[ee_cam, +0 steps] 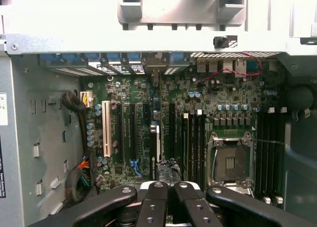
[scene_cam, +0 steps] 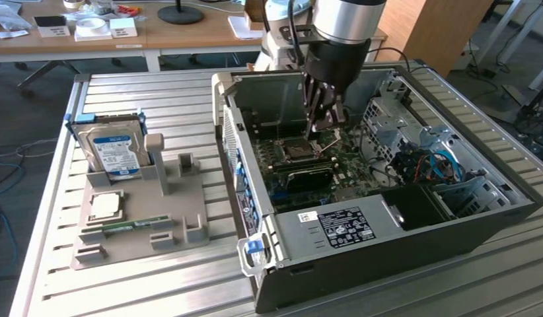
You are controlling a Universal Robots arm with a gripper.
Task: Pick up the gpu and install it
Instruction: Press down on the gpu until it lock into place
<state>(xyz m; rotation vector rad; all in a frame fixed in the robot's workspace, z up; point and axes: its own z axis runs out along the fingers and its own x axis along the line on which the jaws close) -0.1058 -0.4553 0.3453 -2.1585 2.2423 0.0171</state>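
We judge the task to be close to finished. The gpu is not on the grey parts holder on the bench. That holder carries the blue-labelled hard drive and the green memory stick, with several of its cradles bare. A dark, flat card stands on edge across the motherboard inside the open computer case, below the CPU socket in the exterior view. It looks to us to sit in an expansion slot. We cannot confirm that it is pressed fully home or that its bracket is fastened.

The end effector hangs inside the case, pointing down at the board, directly above the card. In the exterior view a stretch of board shows between its tips and the card's upper edge, so we read the two as apart, not touching. In the wrist view the two fingers are drawn close together, nearly meeting, and we see nothing clamped between them. From there the card appears edge-on as a thin line beyond the tips, among the long slots.
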